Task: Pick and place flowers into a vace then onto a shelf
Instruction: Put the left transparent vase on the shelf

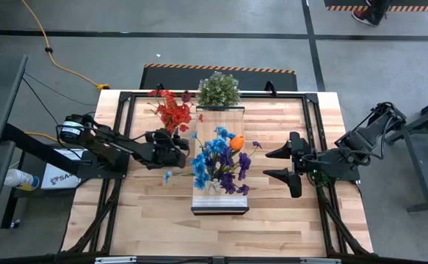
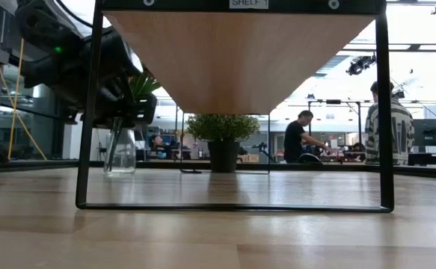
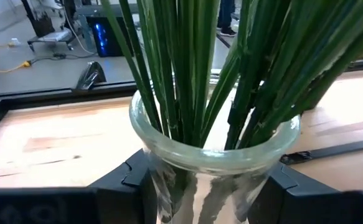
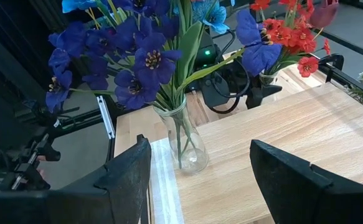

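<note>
A light wood shelf (image 1: 221,202) stands mid-table; on it sits a glass vase (image 4: 187,146) of blue, purple and orange flowers (image 1: 219,160). Just right of the shelf, the right gripper (image 1: 285,164) hovers with fingers spread wide, holding nothing. Left of the shelf, the left gripper (image 1: 175,149) clasps a second glass vase (image 3: 213,163) of red flowers (image 1: 172,110). Farthest back stands a bushy potted plant (image 1: 219,89).

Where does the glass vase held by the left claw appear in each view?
High view: hidden beneath its red flowers, left of the shelf.
Low view: vase at left.
Left wrist view: centre, inside the left claw.
Right wrist view: upper right, under the red blooms.
Shared landmark: the shelf, with only its black frame's foot showing in the left wrist view.
</note>
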Action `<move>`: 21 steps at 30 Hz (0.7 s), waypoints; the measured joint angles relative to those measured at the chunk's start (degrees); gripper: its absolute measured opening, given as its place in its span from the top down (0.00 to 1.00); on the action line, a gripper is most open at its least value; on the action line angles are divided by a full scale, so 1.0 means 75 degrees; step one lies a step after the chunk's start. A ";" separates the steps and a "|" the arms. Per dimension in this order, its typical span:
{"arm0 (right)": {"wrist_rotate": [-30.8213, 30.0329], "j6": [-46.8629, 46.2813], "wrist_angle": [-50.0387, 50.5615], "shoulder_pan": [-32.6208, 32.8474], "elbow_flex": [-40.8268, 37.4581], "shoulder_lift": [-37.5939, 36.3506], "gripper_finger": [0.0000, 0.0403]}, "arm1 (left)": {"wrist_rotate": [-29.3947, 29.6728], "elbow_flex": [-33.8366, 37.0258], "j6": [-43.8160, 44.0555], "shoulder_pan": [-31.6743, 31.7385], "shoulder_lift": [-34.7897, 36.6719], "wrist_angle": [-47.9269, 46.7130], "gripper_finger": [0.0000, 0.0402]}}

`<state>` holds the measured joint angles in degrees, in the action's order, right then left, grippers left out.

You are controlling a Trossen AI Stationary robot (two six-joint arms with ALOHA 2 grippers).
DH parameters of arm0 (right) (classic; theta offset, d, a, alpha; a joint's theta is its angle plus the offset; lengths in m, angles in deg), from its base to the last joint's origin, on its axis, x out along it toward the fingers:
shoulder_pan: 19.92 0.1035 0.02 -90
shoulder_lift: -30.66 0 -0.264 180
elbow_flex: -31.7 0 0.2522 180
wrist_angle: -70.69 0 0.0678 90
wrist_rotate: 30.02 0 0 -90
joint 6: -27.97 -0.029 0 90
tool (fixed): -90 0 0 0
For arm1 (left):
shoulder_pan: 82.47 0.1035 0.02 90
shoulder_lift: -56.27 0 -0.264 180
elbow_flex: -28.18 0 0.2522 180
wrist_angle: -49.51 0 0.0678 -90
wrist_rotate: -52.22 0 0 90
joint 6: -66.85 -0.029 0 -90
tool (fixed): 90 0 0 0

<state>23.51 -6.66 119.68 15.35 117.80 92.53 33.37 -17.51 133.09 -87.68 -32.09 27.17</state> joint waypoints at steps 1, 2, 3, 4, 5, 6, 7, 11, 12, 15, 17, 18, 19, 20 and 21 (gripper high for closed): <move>0.0000 0.0003 0.0000 0.0000 0.0000 0.0000 0.35 | -0.0023 -0.0041 -0.0040 0.0000 0.0001 -0.0015 0.50; 0.0000 0.0006 0.0000 0.0000 0.0000 0.0000 0.35 | -0.0072 -0.0084 -0.0143 0.0000 0.0024 -0.0032 0.50; 0.0000 0.0009 0.0000 0.0000 0.0000 0.0000 0.35 | -0.0150 -0.0126 -0.0264 0.0000 0.0068 -0.0057 0.50; 0.0001 0.0006 0.0000 0.0000 0.0000 0.0000 0.35 | -0.0197 -0.0164 -0.0405 -0.0006 0.0100 -0.0061 0.50; 0.0001 0.0009 0.0000 0.0000 0.0000 0.0000 0.35 | -0.0215 -0.0195 -0.0527 -0.0006 0.0115 -0.0070 0.50; 0.0003 0.0009 0.0000 0.0000 0.0000 0.0000 0.35 | -0.0239 -0.0200 -0.0618 -0.0006 0.0163 -0.0077 0.50; 0.0003 0.0009 0.0003 0.0000 0.0000 0.0000 0.35 | -0.0250 -0.0200 -0.0668 -0.0006 0.0237 -0.0113 0.50; 0.0024 0.0012 0.0009 0.0001 0.0000 0.0000 0.35 | -0.0157 -0.0200 -0.0782 -0.0006 0.0563 -0.0432 0.50; 0.0027 0.0015 0.0010 0.0003 0.0000 0.0000 0.35 | -0.0112 -0.0200 -0.0782 -0.0006 0.0652 -0.0534 0.50; 0.0035 0.0015 0.0021 0.0003 0.0000 0.0000 0.35 | -0.0031 -0.0200 -0.0782 -0.0006 0.0994 -0.0897 0.50; 0.0032 0.0015 0.0043 0.0003 0.0000 0.0000 0.35 | 0.0070 -0.0200 -0.0788 -0.0006 0.1259 -0.1016 0.50; 0.0035 0.0015 0.0047 0.0003 0.0000 0.0000 0.35 | 0.0141 -0.0200 -0.0791 -0.0006 0.1411 -0.1138 0.50; 0.0035 0.0015 0.0047 0.0003 0.0000 0.0000 0.35 | 0.0204 -0.0200 -0.0799 -0.0006 0.1560 -0.1239 0.50; 0.0035 0.0015 0.0047 0.0003 0.0000 0.0000 0.35 | 0.0210 -0.0200 -0.0800 -0.0006 0.1728 -0.1309 0.50; 0.0038 0.0015 0.0050 0.0003 0.0000 0.0000 0.35 | 0.0231 -0.0200 -0.0800 -0.0006 0.1918 -0.1418 0.50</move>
<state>23.79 -6.55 120.05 15.37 117.80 92.53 35.10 -19.01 127.09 -87.72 -17.70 16.53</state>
